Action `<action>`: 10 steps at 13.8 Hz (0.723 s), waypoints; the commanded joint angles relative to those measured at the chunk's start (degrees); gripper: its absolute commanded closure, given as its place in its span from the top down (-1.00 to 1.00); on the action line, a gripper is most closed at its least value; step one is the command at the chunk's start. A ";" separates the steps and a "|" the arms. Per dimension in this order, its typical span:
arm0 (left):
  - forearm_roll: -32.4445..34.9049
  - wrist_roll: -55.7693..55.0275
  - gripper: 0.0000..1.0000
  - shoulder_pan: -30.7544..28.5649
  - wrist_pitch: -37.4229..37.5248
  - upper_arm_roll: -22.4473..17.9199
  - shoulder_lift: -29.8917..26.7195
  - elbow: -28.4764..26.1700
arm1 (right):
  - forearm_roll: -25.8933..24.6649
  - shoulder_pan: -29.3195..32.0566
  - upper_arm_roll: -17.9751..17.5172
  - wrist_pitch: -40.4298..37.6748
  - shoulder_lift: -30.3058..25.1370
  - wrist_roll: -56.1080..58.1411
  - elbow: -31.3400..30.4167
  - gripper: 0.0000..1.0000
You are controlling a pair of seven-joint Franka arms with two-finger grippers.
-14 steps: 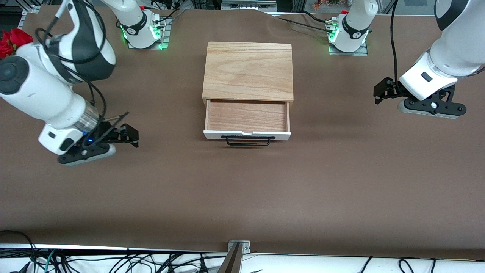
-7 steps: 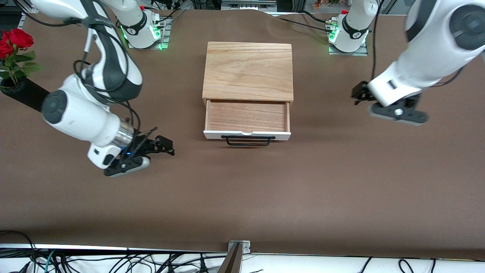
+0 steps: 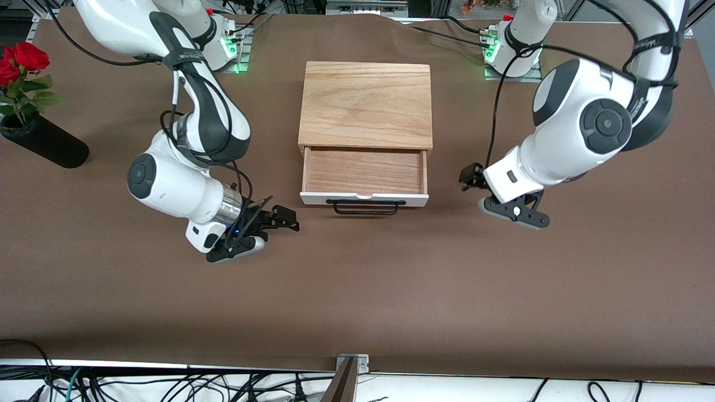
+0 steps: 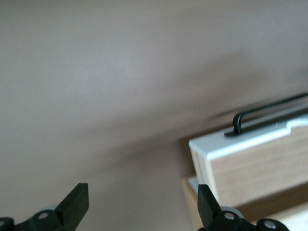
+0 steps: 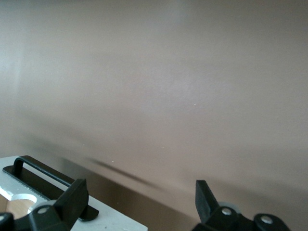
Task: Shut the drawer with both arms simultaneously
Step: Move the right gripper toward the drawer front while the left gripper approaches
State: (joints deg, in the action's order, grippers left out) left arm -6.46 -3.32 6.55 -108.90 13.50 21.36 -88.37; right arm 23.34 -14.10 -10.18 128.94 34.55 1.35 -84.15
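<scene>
Front view: one oak-coloured box (image 3: 366, 105) sits mid-table with a flat grained top. At its 6 o'clock edge the drawer (image 3: 364, 177) stands pulled out, a shallow light-wood tray, empty, with a white front panel and one thin black bar handle (image 3: 366, 206). Two white arms flank it. The right gripper (image 3: 279, 219) hangs over the brown table cover (image 3: 357, 290) at about 8 o'clock from the drawer, near the panel's corner toward the right arm's end, touching nothing. The left gripper (image 3: 468, 177) hangs at 3 o'clock from the drawer, just beside its side wall, apart from it. One black vase (image 3: 46, 143) of red roses (image 3: 19, 58) lies at the table's edge, at 9 o'clock from the box.

Left wrist view: the left gripper's two black fingertips (image 4: 77, 204) stand wide apart, holding nothing. The drawer's white corner and light-wood side show between them and toward one tip.

Right wrist view: the right gripper's two fingertips (image 5: 204, 197) are also spread wide and empty. The handle's end and white panel lie by one tip.
</scene>
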 commanded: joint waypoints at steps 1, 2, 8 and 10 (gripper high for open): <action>-2.76 0.25 1.00 0.74 -1.84 0.03 4.11 2.76 | 3.10 -0.32 -1.15 -0.18 2.80 0.23 2.85 1.00; -5.38 0.25 1.00 1.26 -2.54 0.03 5.25 2.76 | 3.20 -0.40 -1.15 -0.18 3.24 0.32 2.85 1.00; -10.84 0.25 1.00 4.25 -4.92 0.03 9.74 2.67 | 3.20 -3.38 -1.59 0.00 6.05 0.14 4.78 1.00; -11.82 0.25 1.00 4.78 -5.36 0.03 11.41 2.76 | 3.29 -3.66 -1.59 -0.44 6.50 0.23 4.87 1.00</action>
State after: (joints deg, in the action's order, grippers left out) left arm -16.66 -3.31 10.72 -114.15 13.71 30.32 -88.10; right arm 25.65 -17.58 -11.49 129.02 39.63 1.36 -81.50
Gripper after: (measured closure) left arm 0.000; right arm 0.000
